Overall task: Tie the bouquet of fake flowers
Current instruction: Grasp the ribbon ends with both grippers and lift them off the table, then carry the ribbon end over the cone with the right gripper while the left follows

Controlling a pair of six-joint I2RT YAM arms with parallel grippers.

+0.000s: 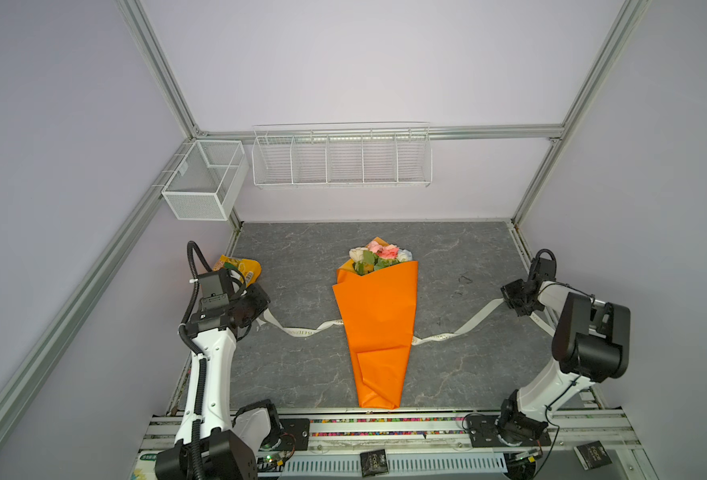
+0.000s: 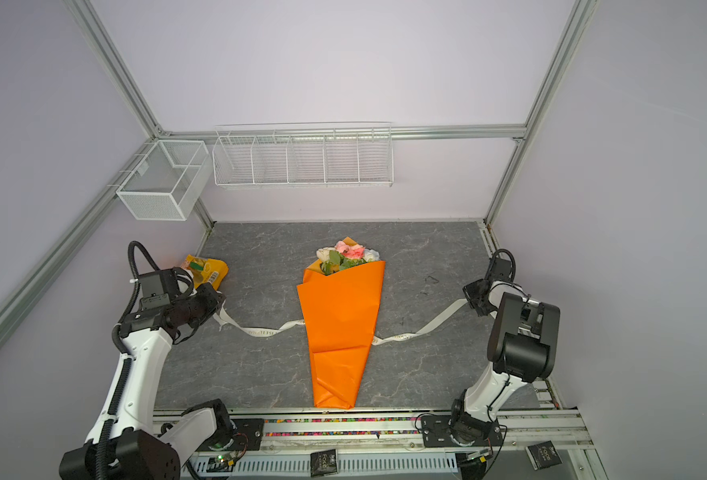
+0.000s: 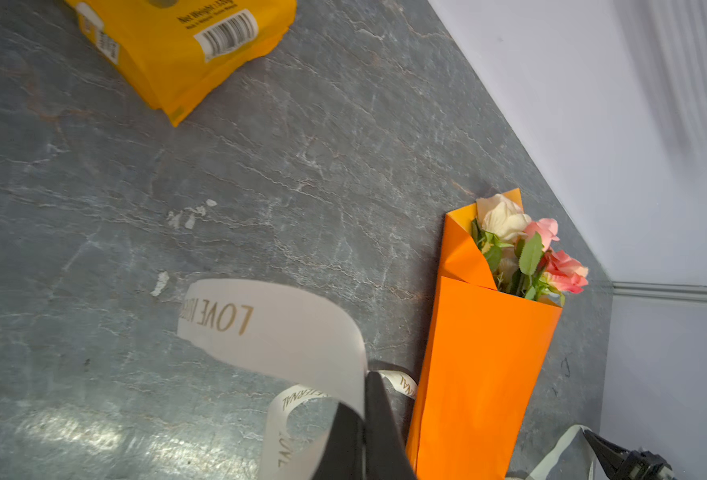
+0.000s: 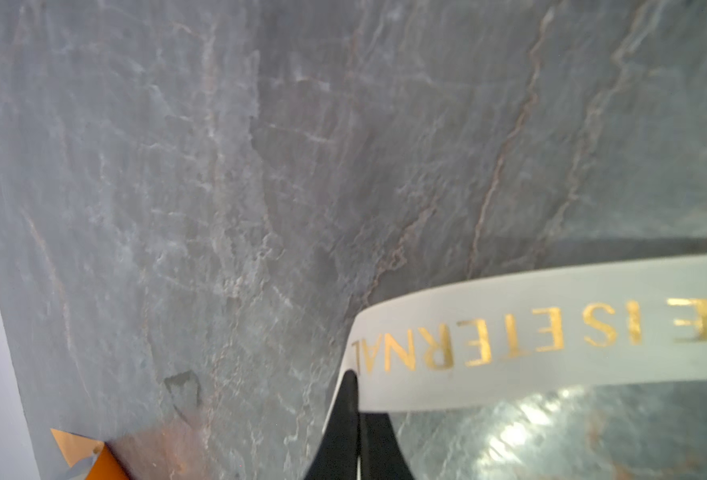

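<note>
The bouquet of fake flowers [image 1: 379, 255] [image 2: 345, 254] lies mid-table in an orange paper cone [image 1: 379, 324] [image 2: 341, 324] [image 3: 482, 374], blooms toward the back wall. A cream ribbon [image 1: 306, 330] [image 2: 422, 330] with gold lettering runs across the table and passes under the cone. My left gripper [image 1: 261, 316] [image 2: 220, 309] [image 3: 366, 376] is shut on the ribbon's left end [image 3: 285, 328], left of the cone. My right gripper [image 1: 506, 298] [image 2: 469, 300] [image 4: 352, 376] is shut on the right end [image 4: 551, 332], lifted off the table.
A yellow snack bag [image 1: 239, 266] [image 2: 206, 269] [image 3: 185, 45] lies behind my left gripper near the left wall. A white wire rack [image 1: 341, 162] hangs on the back wall and a mesh basket [image 1: 202, 183] on the left wall. Aluminium frame posts [image 1: 528, 195] edge the grey stone-pattern table [image 1: 302, 374].
</note>
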